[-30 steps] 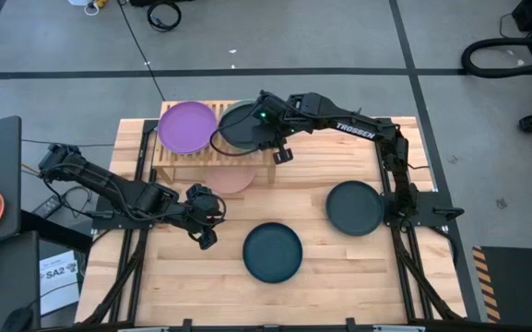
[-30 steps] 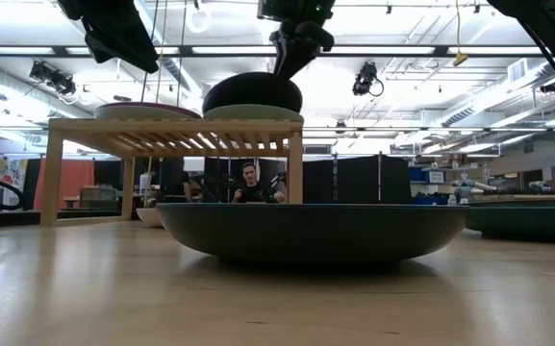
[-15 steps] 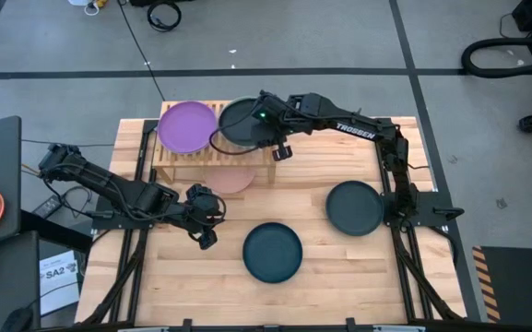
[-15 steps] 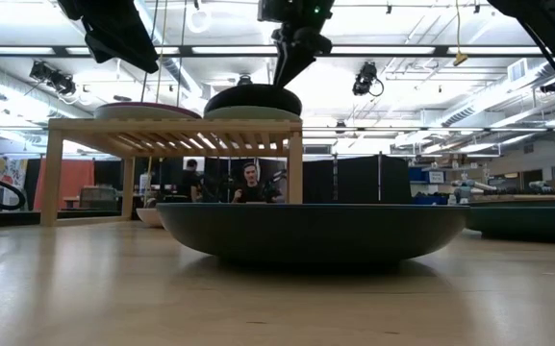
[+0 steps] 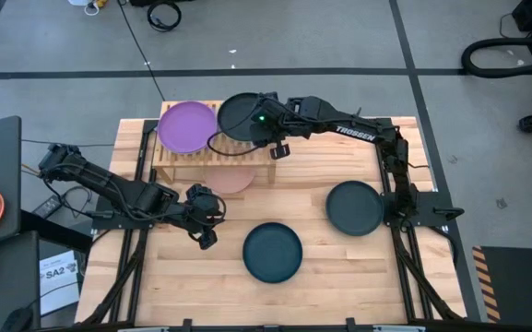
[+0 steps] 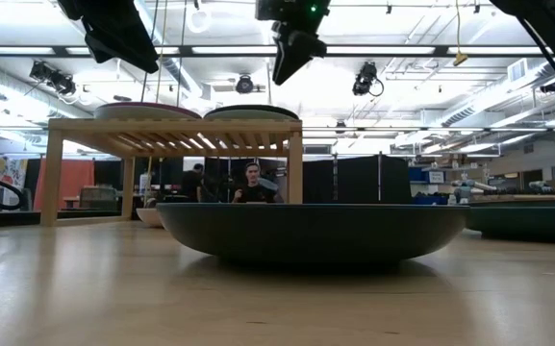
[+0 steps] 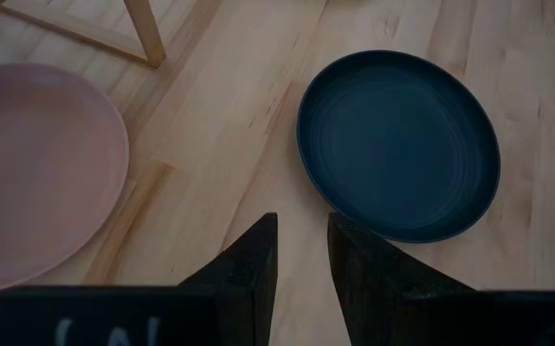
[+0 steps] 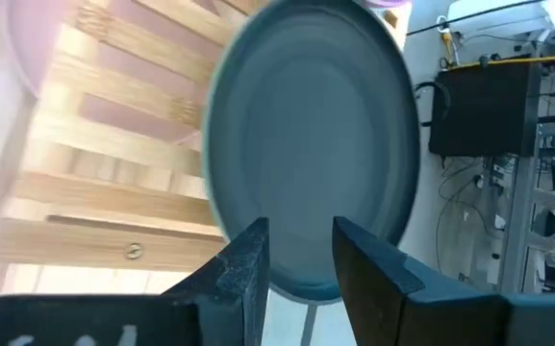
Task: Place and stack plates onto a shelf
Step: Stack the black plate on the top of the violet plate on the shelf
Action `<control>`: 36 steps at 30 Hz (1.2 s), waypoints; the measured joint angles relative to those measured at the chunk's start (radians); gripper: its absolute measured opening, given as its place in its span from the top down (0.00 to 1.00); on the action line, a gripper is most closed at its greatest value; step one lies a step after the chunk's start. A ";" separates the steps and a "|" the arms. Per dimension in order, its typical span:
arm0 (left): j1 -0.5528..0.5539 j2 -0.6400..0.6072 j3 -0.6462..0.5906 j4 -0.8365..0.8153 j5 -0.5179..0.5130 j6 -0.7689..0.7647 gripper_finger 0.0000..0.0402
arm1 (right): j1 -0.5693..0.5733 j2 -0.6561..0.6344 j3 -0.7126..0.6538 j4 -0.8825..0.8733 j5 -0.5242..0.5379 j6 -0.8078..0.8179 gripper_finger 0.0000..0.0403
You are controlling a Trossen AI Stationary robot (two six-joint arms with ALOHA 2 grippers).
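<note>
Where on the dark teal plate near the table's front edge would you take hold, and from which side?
Grip the raised rim of the dark teal plate from above, one finger inside, one outside. It lies flat and upright on the table, so only the rim gives purchase.

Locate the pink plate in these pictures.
In the high view the pink plate lies on the tabletop, partly under the shelf, between the purple plate and the left tool.

Three plates are sitting on the shelf [image 5: 212,148] at the tabletop's [image 5: 339,267] far edge, one [image 5: 187,126] left, two stacked right. Another plate [image 5: 232,177] is lying partly under the shelf. Two more are resting on the tabletop nearer the front, one [image 5: 272,251] centred, one [image 5: 354,207] to its right.
</note>
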 joint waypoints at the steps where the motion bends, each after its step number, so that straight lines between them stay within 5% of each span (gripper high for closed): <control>1: 0.000 0.000 0.000 0.000 0.000 0.000 0.75 | 0.005 0.000 0.000 -0.006 0.000 0.000 0.70; 8: 0.000 0.000 0.000 0.000 0.000 0.000 0.75 | 0.040 -0.011 0.000 -0.095 0.001 0.028 0.70; 14: 0.000 0.000 0.000 0.001 0.000 0.000 0.75 | 0.071 -0.074 0.000 -0.250 -0.019 0.284 0.70; 19: 0.000 0.000 0.000 0.002 0.000 0.001 0.75 | 0.105 -0.150 0.001 -0.437 -0.195 0.548 0.70; 24: 0.000 0.000 0.000 0.003 -0.007 0.002 0.75 | 0.182 -0.236 -0.039 -0.395 -0.286 0.688 0.70; 36: 0.000 0.000 0.000 0.008 -0.007 0.002 0.75 | 0.429 -0.432 -0.421 -0.403 -0.212 1.014 0.70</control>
